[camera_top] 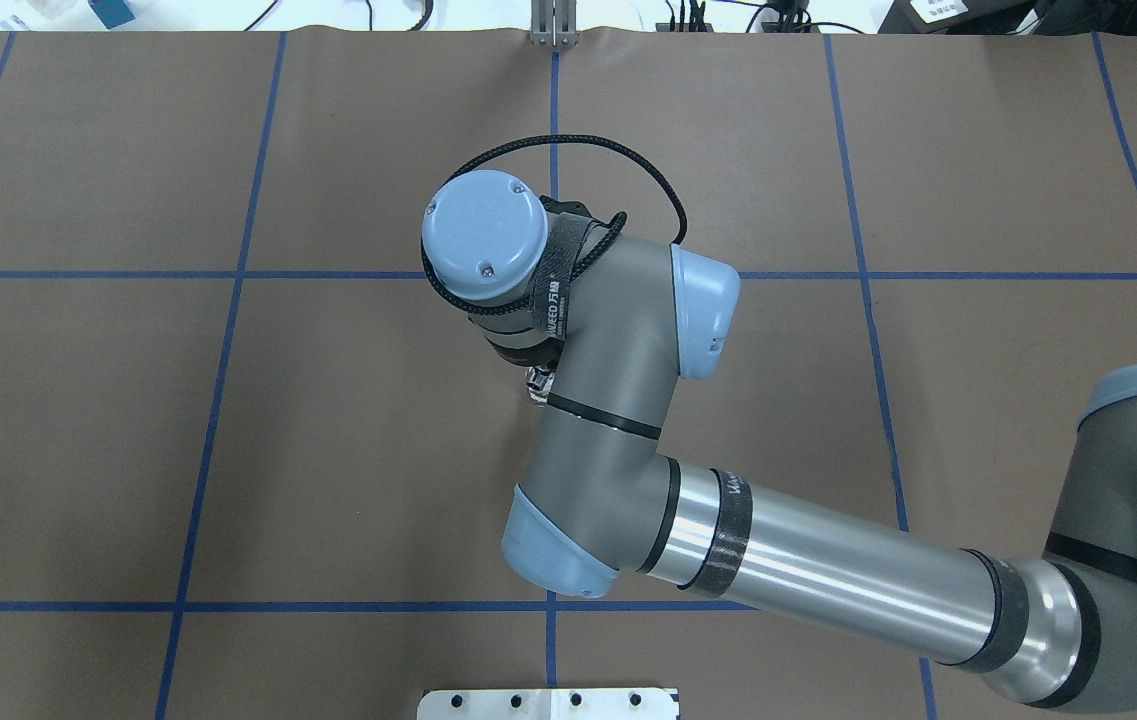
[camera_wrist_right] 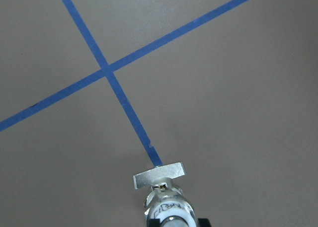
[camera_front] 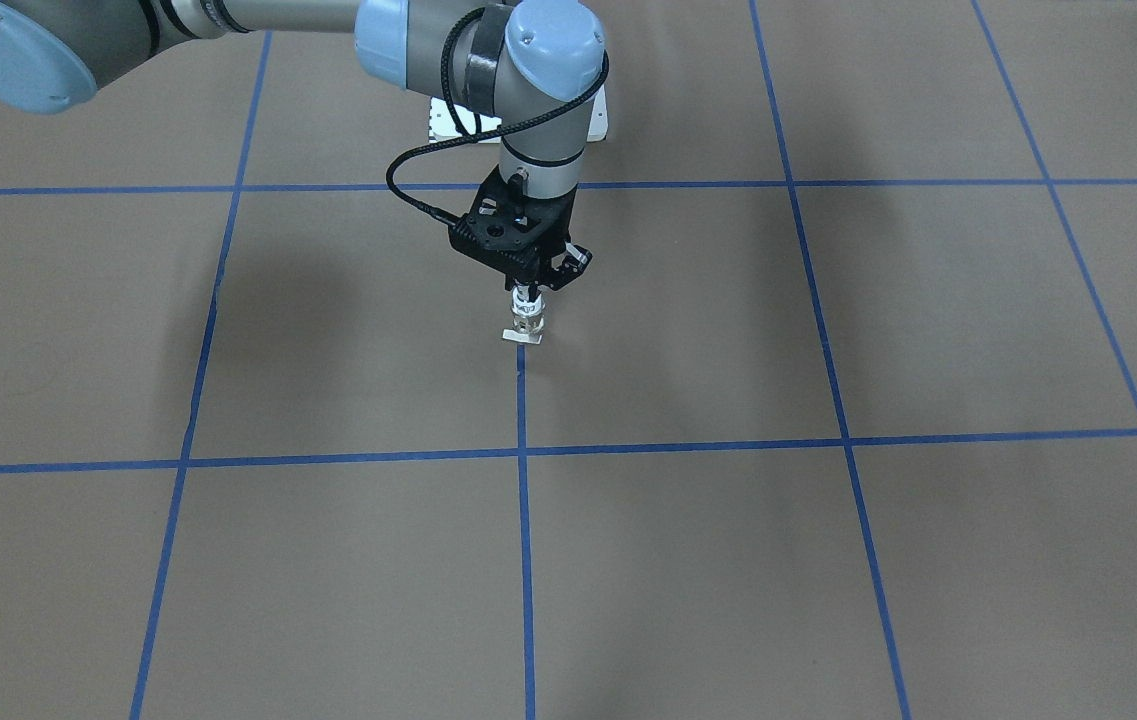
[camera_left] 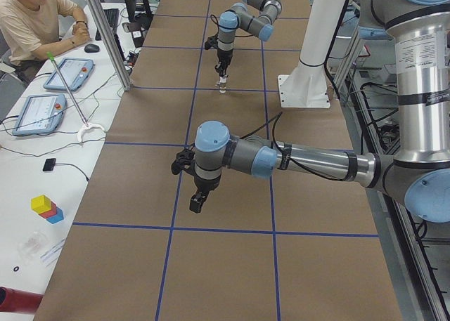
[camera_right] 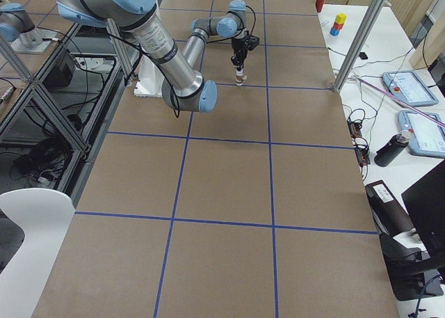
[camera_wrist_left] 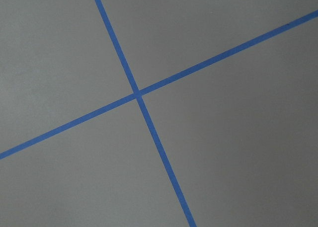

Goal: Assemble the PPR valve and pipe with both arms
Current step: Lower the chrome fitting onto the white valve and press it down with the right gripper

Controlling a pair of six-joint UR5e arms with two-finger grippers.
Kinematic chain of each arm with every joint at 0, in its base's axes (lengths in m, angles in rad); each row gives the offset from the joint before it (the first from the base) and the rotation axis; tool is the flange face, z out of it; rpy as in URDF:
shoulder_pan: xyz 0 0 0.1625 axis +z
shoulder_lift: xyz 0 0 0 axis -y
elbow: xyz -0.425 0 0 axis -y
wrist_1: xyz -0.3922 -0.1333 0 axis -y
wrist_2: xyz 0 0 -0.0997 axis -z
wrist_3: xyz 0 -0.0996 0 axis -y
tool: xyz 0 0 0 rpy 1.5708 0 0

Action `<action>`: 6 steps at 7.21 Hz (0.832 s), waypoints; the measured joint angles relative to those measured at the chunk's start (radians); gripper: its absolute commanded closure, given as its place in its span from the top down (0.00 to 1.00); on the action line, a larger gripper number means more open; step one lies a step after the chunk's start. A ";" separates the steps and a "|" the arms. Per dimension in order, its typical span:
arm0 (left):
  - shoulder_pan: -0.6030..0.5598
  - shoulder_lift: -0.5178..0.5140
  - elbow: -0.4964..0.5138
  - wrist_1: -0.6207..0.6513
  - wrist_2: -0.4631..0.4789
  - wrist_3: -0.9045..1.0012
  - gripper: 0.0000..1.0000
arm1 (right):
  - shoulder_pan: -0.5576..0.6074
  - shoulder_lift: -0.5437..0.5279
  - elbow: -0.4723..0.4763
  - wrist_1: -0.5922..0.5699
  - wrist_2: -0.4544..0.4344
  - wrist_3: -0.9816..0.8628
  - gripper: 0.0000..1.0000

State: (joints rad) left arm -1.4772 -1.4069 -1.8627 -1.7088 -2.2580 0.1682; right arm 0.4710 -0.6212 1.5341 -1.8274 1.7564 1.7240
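My right gripper point(camera_front: 528, 292) points straight down at the table's middle and is shut on a small PPR valve point(camera_front: 526, 325) with a white pipe stub on top. The valve's metal T-handle point(camera_wrist_right: 159, 174) rests on the brown table on a blue tape line. In the overhead view the wrist hides the gripper and only a bit of the valve point(camera_top: 536, 380) shows. My left gripper point(camera_left: 198, 201) shows only in the exterior left view, hanging low over the table; I cannot tell whether it is open or shut. Its wrist view shows only tape lines.
The white bolted pedestal base point(camera_top: 548, 703) stands at the robot's table edge. A side table with tablets point(camera_left: 67, 74) and coloured blocks point(camera_left: 46, 208) runs along the far side, where an operator point(camera_left: 35, 19) sits. Blue tape point(camera_front: 523, 450) grids the brown table.
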 measured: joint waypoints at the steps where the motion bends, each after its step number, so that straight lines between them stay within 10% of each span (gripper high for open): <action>1: 0.000 0.000 0.000 0.000 0.000 0.000 1.00 | 0.000 0.000 -0.001 0.001 -0.003 0.000 0.00; 6: 0.000 0.012 -0.004 0.000 0.000 0.001 1.00 | 0.000 -0.001 -0.008 0.016 -0.013 -0.005 0.00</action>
State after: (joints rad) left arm -1.4768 -1.3947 -1.8667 -1.7089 -2.2580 0.1687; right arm 0.4709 -0.6223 1.5260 -1.8110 1.7438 1.7194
